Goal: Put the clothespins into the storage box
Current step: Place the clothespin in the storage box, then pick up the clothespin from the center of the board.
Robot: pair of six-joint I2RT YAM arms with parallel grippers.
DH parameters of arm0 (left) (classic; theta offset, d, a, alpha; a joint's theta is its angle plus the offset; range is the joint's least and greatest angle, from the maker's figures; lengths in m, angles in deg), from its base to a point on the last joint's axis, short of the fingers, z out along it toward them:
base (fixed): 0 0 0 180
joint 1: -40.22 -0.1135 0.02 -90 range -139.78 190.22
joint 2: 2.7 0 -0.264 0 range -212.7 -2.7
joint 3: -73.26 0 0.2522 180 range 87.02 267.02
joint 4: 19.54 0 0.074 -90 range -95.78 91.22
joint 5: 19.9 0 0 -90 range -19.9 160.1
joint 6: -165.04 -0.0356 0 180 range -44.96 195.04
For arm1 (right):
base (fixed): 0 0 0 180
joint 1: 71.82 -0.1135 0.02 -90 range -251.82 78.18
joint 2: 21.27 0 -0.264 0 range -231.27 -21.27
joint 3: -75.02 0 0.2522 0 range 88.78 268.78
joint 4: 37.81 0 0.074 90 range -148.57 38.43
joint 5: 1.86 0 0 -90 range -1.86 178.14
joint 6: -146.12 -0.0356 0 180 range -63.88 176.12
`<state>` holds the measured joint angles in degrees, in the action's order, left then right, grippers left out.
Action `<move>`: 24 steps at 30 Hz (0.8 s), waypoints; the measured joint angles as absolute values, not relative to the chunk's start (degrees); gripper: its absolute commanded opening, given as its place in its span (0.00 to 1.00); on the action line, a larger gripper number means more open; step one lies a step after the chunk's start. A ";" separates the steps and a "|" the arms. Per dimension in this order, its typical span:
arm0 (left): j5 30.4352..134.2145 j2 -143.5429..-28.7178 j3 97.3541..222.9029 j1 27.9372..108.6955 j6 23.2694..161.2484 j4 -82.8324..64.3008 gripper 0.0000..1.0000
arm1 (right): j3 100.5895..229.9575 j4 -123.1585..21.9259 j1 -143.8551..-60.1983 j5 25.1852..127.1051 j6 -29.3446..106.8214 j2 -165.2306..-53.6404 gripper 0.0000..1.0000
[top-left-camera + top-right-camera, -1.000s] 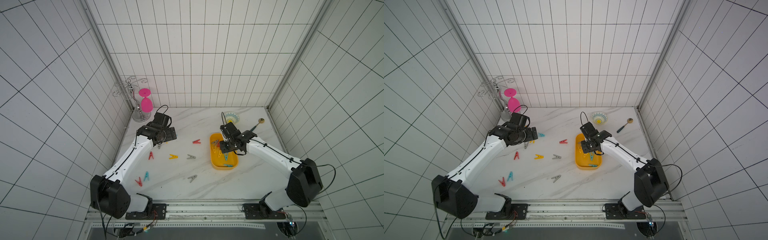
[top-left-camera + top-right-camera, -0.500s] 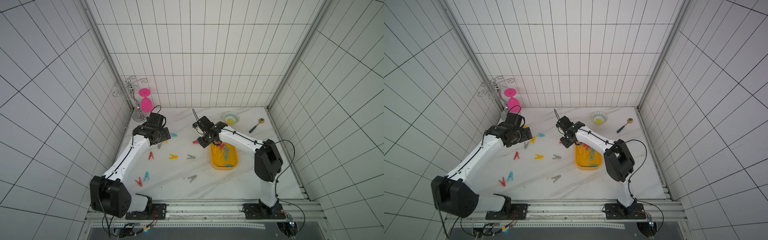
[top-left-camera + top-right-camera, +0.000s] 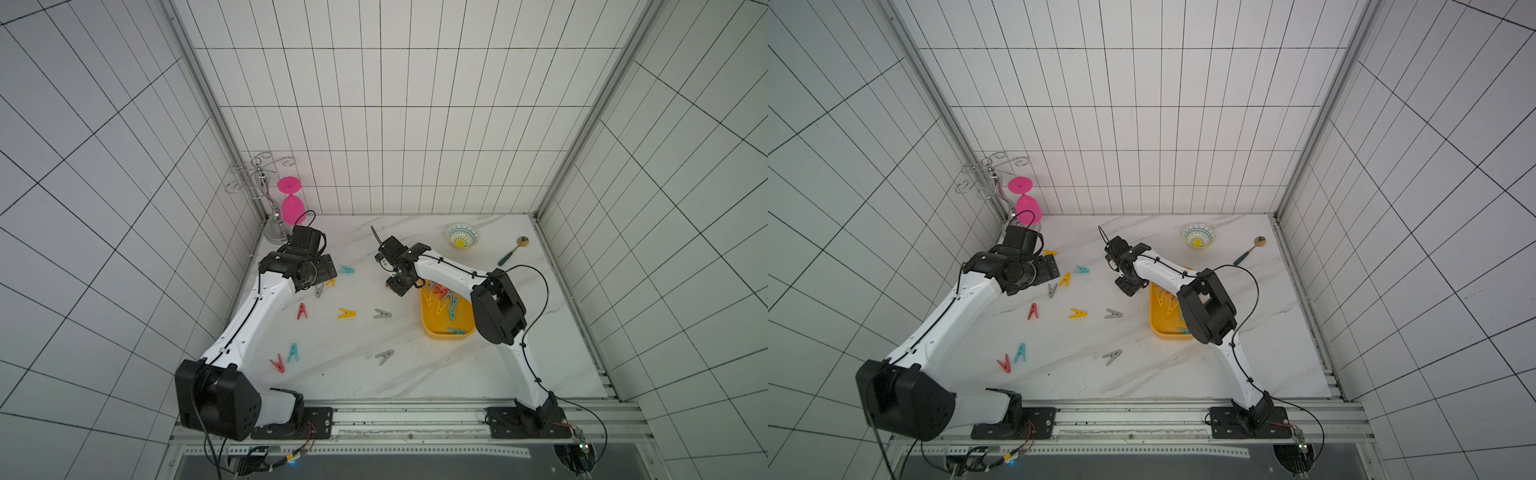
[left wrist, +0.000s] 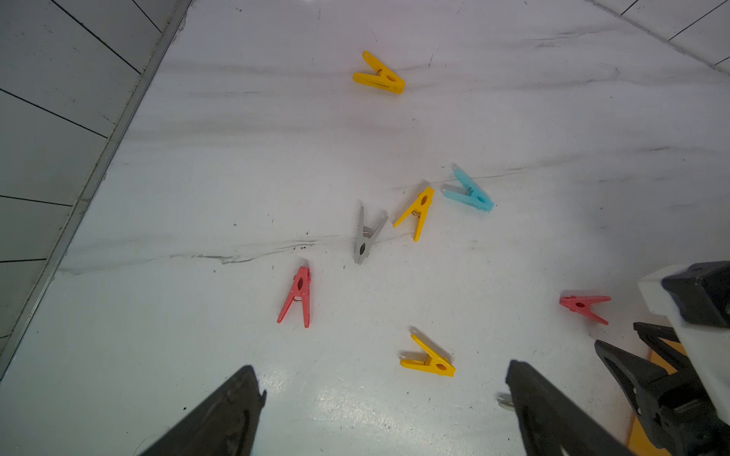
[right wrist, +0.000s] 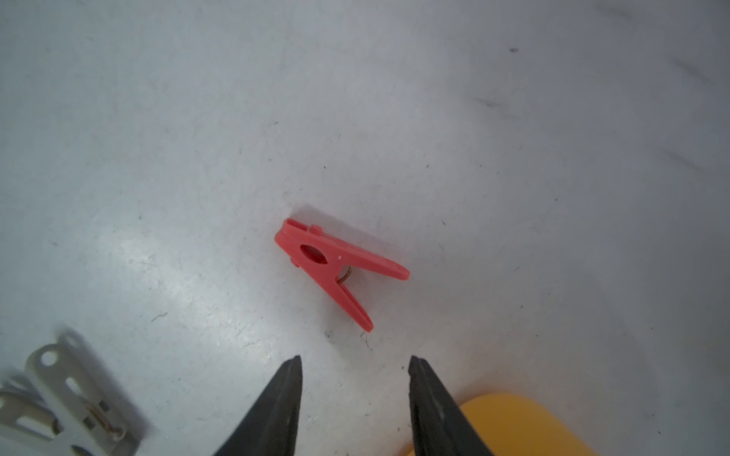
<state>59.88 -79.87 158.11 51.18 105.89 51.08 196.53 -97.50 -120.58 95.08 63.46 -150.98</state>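
Marble table (image 3: pixel 353 382) | red clothespin (image 5: pixel 335 264) legs toward right hand (image 5: pixel 354 361), parted, empty | left hand (image 4: pixel 383 369) spread, empty

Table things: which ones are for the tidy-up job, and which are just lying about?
For the job: clothespins, storage box.
Just lying about: patterned bowl, spoon, pink glass, metal rack.

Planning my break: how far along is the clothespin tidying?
Several clothespins already lie in the storage box. Nothing is held: the right gripper hovers open over a red clothespin, the left gripper open too. Roughly ten more lie loose on the table.
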 measured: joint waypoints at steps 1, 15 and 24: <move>59.92 -79.87 158.11 51.18 105.89 51.08 0.98 | 196.99 -97.67 -120.55 95.04 63.59 -151.33 0.47; 60.10 -79.85 158.07 51.18 105.89 51.10 0.98 | 198.82 -97.83 -119.66 92.22 65.31 -154.04 0.39; 60.07 -79.85 158.07 51.18 105.87 51.19 0.98 | 199.89 -97.74 -119.37 90.47 66.12 -155.35 0.38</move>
